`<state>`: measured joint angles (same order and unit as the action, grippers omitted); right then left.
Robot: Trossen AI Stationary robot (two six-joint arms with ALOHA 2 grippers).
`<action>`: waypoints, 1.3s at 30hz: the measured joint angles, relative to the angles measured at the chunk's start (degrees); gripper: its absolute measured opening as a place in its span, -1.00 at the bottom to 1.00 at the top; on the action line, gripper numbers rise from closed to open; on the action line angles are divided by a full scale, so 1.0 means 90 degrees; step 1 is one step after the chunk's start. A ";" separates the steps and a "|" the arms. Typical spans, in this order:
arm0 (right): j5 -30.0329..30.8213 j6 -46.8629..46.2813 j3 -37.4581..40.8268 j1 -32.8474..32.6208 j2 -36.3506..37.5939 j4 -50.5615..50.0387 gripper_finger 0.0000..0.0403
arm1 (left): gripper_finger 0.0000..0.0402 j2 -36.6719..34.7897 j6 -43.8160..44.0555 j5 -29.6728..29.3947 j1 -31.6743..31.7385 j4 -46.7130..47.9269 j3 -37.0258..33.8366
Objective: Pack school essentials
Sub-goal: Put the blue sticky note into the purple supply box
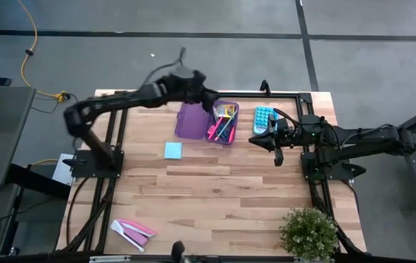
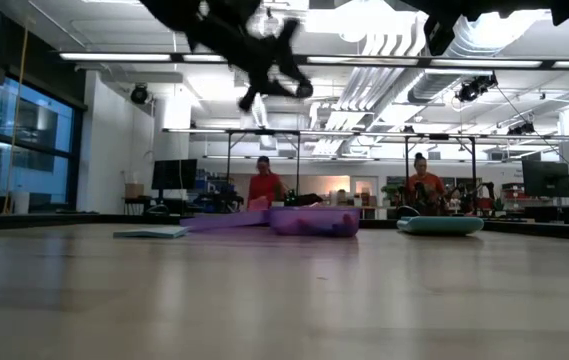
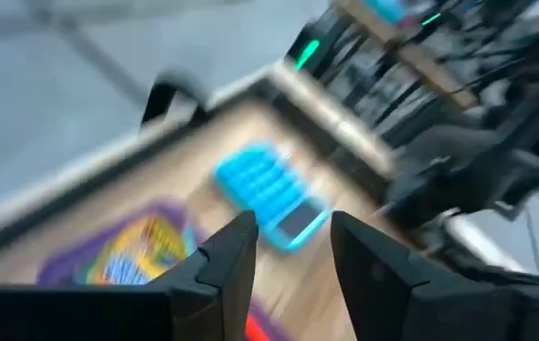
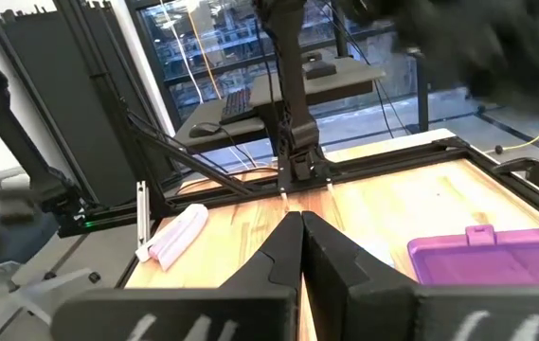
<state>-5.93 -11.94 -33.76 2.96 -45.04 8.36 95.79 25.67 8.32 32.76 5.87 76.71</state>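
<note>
From above, the left gripper (image 1: 211, 98) hung over the purple box (image 1: 226, 123), whose lid (image 1: 190, 120) lay open beside it. Markers and pencils (image 1: 222, 126) already sat inside, with the yellow crayon box (image 1: 226, 110) at its far end. The light-blue notepad (image 1: 172, 150) lay alone on the counter (image 1: 229, 197), just beside the lid and not yet packed; it could be forgotten or nudged away if the arm swept low on its way over. The right gripper (image 1: 278, 157) waited near the calculator (image 1: 264, 119), fingers pressed together and empty.

From counter height, the left gripper (image 2: 274, 75) stood well above the box (image 2: 314, 221), so anything dropped from there might bounce out over the low rim.

In the left wrist view, the fingers (image 3: 231, 260) stood partly apart with nothing between them; the picture was smeared, but the calculator (image 3: 271, 195) seemed to lie straight ahead. That is a school thing too.

In the right wrist view, the closed fingers (image 4: 293, 246) pointed across the counter toward the left arm's base, with the pink-and-white pieces (image 4: 176, 235), not school things, off to the left.
</note>
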 joint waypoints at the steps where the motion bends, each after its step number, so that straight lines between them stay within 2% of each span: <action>1: 0.0000 0.0000 0.0000 0.0000 0.0000 0.0000 -1.00 | -0.37 -0.0271 -0.0183 0.0001 -0.0069 0.0001 0.0000; 3: 0.0000 0.0000 0.0000 -0.0001 -0.0001 0.0000 -1.00 | -0.39 -0.0834 -0.0639 -0.0006 -0.0296 -0.0048 -0.0028; 6: 0.0000 0.0002 0.0000 0.0000 0.0000 -0.0002 -1.00 | -0.42 -0.1700 -0.1121 -0.0023 -0.0775 -0.0874 -0.0555; 13: -0.0002 0.0020 0.0000 0.0000 0.0000 -0.0005 -1.00 | -0.49 -0.3467 -0.0790 -0.0104 -0.1964 -0.3525 -0.2997; 16: -0.0002 0.0044 0.0000 -0.0002 0.0000 -0.0006 -1.00 | -0.52 -0.3996 -0.0724 -0.0282 -0.2520 -0.4057 -0.3855; 19: -0.0002 0.0045 0.0000 -0.0002 0.0000 -0.0005 -1.00 | -0.55 -0.4398 -0.0895 -0.0902 -0.2985 -0.4103 -0.4408; 23: -0.0002 0.0046 0.0000 0.0000 0.0000 -0.0002 -1.00 | -0.60 -0.4722 -0.1339 -0.1594 -0.3377 -0.4091 -0.4774; 28: -0.0002 0.0046 0.0000 0.0001 0.0000 0.0000 -1.00 | -0.65 -0.4841 -0.2050 -0.2304 -0.3474 -0.4061 -0.4906; 39: -0.0005 0.0051 0.0000 0.0001 0.0000 0.0002 -1.00 | -0.68 -0.4841 -0.2090 -0.2331 -0.3476 -0.4063 -0.4906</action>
<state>-5.98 -11.49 -33.76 2.96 -45.04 8.38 52.23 6.85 -12.67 1.48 -30.70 32.56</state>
